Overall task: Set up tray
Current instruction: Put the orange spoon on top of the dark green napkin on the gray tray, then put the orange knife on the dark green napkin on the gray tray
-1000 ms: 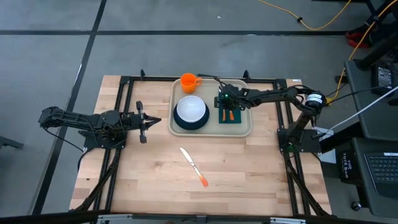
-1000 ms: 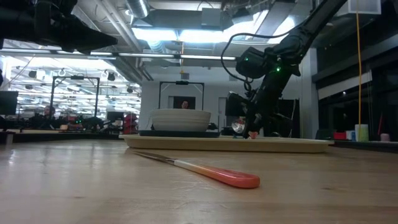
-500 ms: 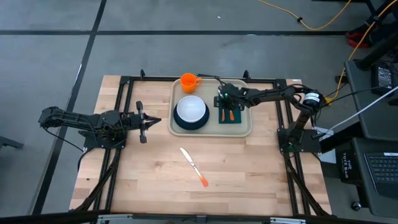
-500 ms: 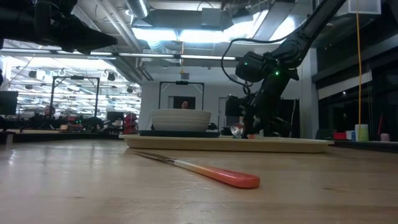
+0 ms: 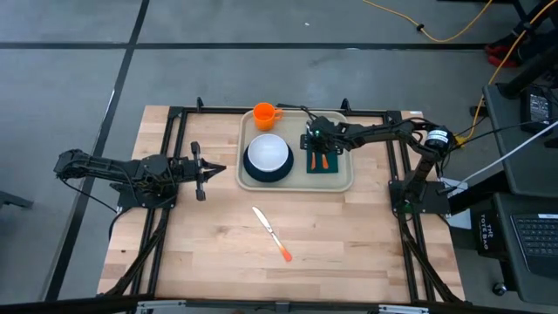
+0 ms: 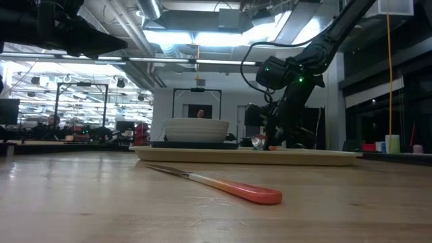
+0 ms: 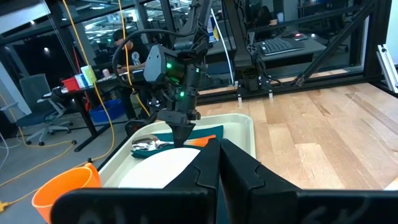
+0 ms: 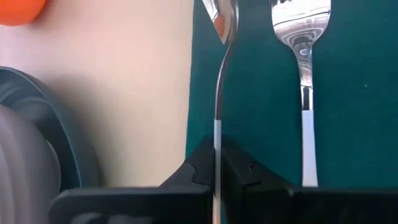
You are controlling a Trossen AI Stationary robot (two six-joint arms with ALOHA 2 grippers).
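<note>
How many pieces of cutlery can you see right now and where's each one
3. A spoon and a fork lie side by side on the green napkin in the tray; the right gripper is shut on the spoon. A knife lies on the table.

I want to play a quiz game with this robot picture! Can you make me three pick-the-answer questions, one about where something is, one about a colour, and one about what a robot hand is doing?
1. Where is the knife?
A. on the bare table
B. on the tray
C. in the bowl

2. What colour is the cup?
A. blue
B. orange
C. white

3. What is the right hand doing?
A. waiting wide open
B. holding the cup
C. pinching the spoon

Answers: 1 A, it lies on the wood, apart from the tray. 2 B, it looks orange from above. 3 C, its fingers close on the handle over the green napkin.
</note>
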